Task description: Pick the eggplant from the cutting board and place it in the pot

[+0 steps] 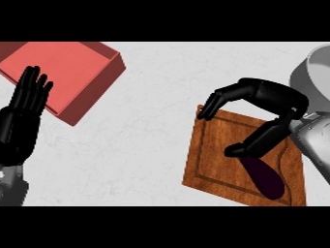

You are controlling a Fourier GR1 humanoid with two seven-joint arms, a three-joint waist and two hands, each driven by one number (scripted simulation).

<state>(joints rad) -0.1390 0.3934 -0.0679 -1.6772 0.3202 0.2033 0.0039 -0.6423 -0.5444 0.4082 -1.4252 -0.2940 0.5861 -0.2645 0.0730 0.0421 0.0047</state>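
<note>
Pale, faintly marbled counter [153, 145] fills our view, and everything we care about sits toward its right side. Near the counter's lower right a wooden cutting board [221, 160] lies turned at a slant, and the dark purple eggplant [266, 180] rests on the board's lower right part, its long axis running from upper left down to lower right. Our right hand [267, 104] hovers over the board's upper edge with its fingers curled but gripping nothing; the thumb reaches down to the eggplant's upper end, and we cannot tell whether it touches the skin or merely overlaps it from this angle. So the eggplant lies just below and slightly behind the fingers, toward the forearm, and we judge the hand must settle lower and straddle the long axis crosswise before closing. The pot [323, 72] stands at the counter's upper right corner (only part of its grey rim and wall shows, the rest is cut off by the view's edge), close to this same hand. Our left hand [19, 123] rests open, fingers up, at the counter's left edge, well apart from the board, partly in front of a red box [82, 72]. The eggplant's upper tip is hidden under the thumb.
</note>
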